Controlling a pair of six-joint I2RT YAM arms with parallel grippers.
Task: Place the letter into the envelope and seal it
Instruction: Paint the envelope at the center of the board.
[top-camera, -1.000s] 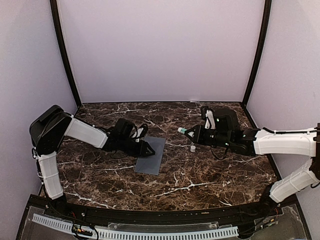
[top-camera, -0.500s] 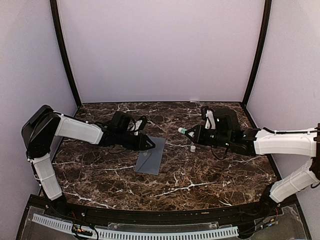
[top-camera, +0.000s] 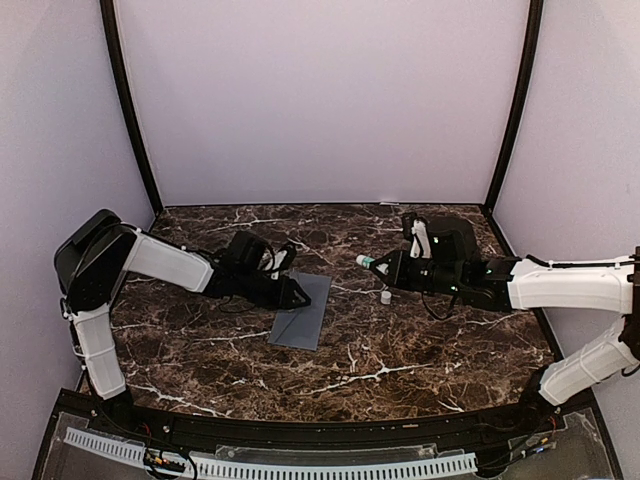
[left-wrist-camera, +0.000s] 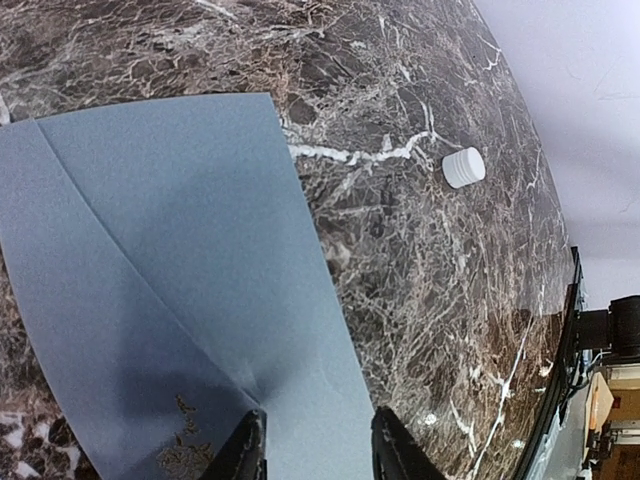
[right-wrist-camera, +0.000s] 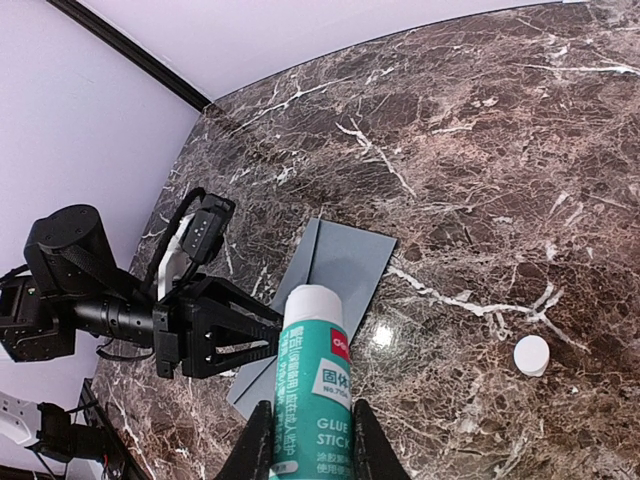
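Grey envelope flat on counter beneath my left end effector, fingers parted, right end effector pinching glue stick, white cap right of envelope.

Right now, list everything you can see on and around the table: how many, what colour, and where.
envelope: one, slate grey, flat on the table, left of centre
glue stick: one, teal and white, held above the table, right of centre
cap: one, white, loose on the table near the glue stick's tip
table: one, dark brown marble with white veins
walls: pale lavender, at the back and both sides
left gripper: one, black, open, over the envelope's edge
right gripper: one, black, shut on the glue stick
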